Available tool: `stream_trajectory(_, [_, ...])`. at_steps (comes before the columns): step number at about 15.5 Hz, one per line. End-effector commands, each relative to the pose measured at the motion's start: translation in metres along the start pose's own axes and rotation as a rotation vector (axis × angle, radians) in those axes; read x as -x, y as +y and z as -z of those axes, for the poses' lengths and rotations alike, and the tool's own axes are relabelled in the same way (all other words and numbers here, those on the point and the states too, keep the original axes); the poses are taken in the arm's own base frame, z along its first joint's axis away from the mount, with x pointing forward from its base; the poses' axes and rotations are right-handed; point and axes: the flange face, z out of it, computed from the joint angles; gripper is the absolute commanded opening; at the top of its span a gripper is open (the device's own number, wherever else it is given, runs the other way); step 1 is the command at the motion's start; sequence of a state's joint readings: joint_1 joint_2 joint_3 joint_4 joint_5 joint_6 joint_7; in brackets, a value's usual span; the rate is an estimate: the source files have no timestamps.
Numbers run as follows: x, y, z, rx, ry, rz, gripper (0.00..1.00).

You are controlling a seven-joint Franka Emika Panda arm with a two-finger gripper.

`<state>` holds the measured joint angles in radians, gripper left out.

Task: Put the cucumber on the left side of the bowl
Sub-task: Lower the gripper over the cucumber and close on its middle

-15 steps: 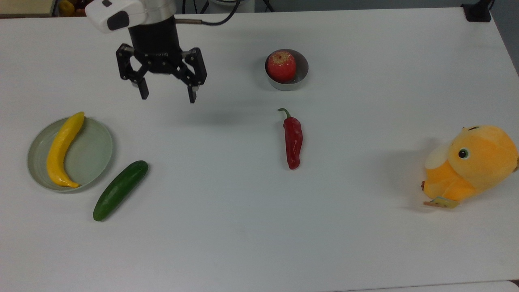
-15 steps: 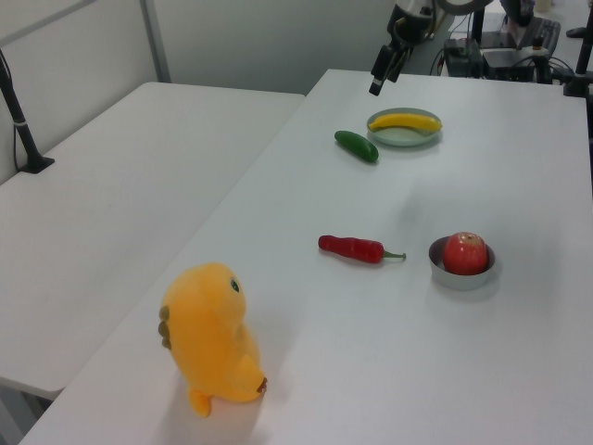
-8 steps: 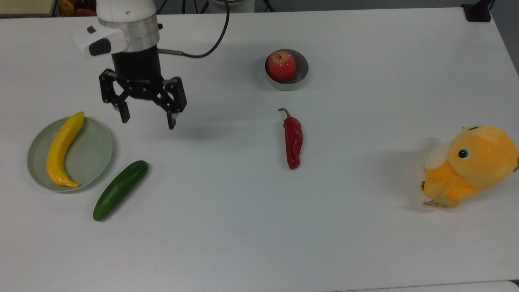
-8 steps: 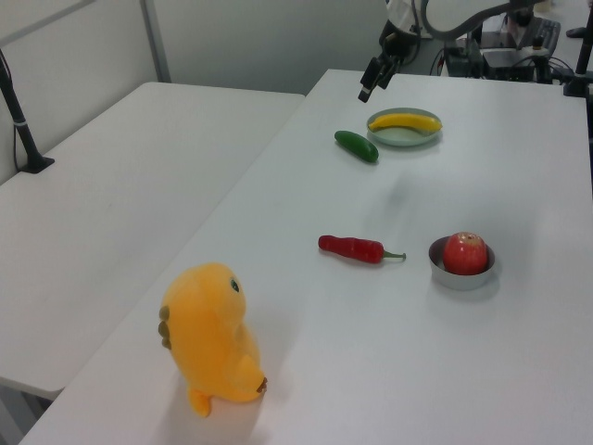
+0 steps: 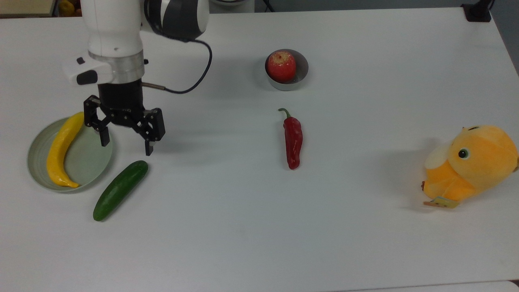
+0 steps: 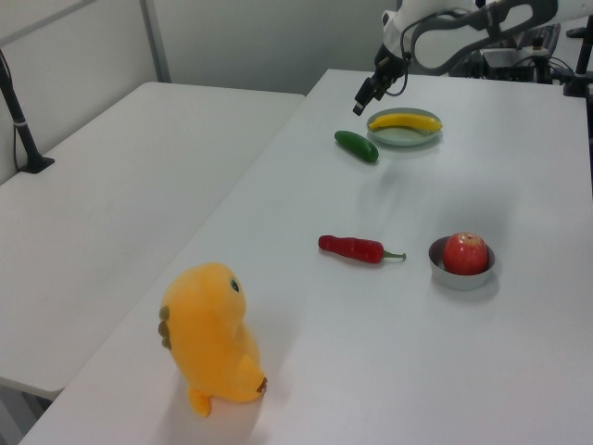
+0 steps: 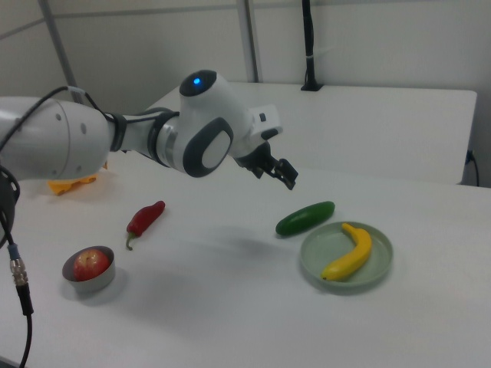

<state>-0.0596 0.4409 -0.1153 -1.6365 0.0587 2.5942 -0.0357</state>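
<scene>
The dark green cucumber (image 5: 120, 190) (image 6: 357, 146) (image 7: 305, 217) lies on the white table just right of the plate in the top view. The small grey metal bowl (image 5: 301, 75) (image 6: 460, 275) (image 7: 90, 279) holds a red apple (image 5: 281, 66) and stands far off toward the top view's upper middle. My gripper (image 5: 126, 145) (image 6: 360, 99) (image 7: 283, 175) hangs open in the air above the table, just beyond the cucumber's upper end in the top view, with nothing between its fingers.
A pale green plate (image 5: 91, 156) (image 7: 380, 264) holds a yellow banana (image 5: 61, 149) (image 7: 347, 251) beside the cucumber. A red chili pepper (image 5: 292, 140) (image 6: 354, 247) lies mid-table below the bowl in the top view. An orange plush toy (image 5: 470, 165) (image 6: 211, 338) sits at the top view's right.
My open gripper has travelled from the table's far edge down and left in the top view, toward the cucumber and plate. Nothing on the table has moved.
</scene>
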Motion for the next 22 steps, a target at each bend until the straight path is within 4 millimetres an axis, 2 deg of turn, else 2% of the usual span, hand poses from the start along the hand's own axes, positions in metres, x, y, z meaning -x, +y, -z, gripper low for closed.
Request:
stream_trajectory(1, [0.003, 0.009, -0.030, 0.030, 0.045, 0.020, 1.00])
stream_trajectory(5, [0.015, 0.023, -0.066, 0.056, 0.065, 0.024, 1.00])
stream_trajectory(6, [0.013, 0.027, -0.073, 0.062, 0.074, 0.023, 1.00])
stream_trajectory(8, [0.016, 0.027, -0.093, 0.066, 0.065, 0.029, 1.00])
stream_trajectory(11, [0.018, 0.034, -0.101, 0.073, 0.087, 0.023, 1.00])
stream_trajectory(14, [0.025, 0.033, -0.113, 0.073, 0.072, 0.023, 1.00])
stream_trajectory(16, [0.027, 0.033, -0.116, 0.073, 0.068, 0.025, 0.93])
stream_trajectory(17, [0.028, 0.033, -0.117, 0.073, 0.065, 0.025, 0.85])
stream_trajectory(18, [0.028, 0.033, -0.118, 0.073, 0.063, 0.025, 0.81])
stream_trajectory(20, [0.031, 0.032, -0.120, 0.071, 0.057, 0.023, 0.61])
stream_trajectory(22, [0.031, 0.030, -0.120, 0.068, 0.057, 0.021, 0.34])
